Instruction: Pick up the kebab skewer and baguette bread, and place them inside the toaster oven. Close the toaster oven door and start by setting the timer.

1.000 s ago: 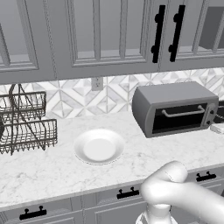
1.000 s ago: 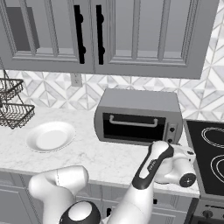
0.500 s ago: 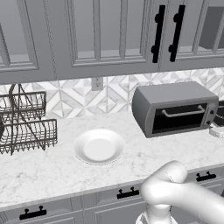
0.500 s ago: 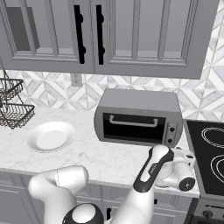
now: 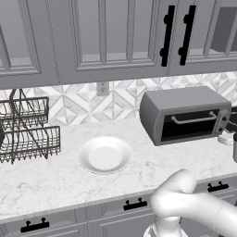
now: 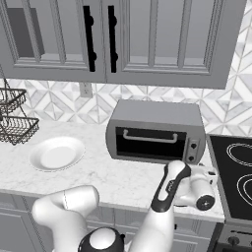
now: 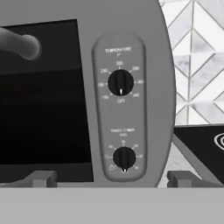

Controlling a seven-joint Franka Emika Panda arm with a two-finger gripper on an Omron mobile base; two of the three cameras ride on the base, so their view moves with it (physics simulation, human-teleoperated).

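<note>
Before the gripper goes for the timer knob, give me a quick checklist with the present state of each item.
1. Toaster oven door shut: ok.
2. Skewer and bread inside: cannot tell, glass is dark.
3. Plate bare: ok.
4. Gripper facing the control panel: ok.
5. Timer knob, the lower one, centred between the finger tips: ok.
6. Fingers spread wide enough for the knob: ok.
7. Temperature knob pointer at OFF: ok.

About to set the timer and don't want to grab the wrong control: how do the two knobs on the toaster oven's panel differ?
In the hand view, the temperature knob sits higher on the panel, the timer knob below it, nearer the gripper. The temperature knob is marked TEMPERATURE with OFF beneath; the timer knob's label is too blurred to read. Both are dark, round, ringed by pale numbers, with pointers aimed downward.
</note>
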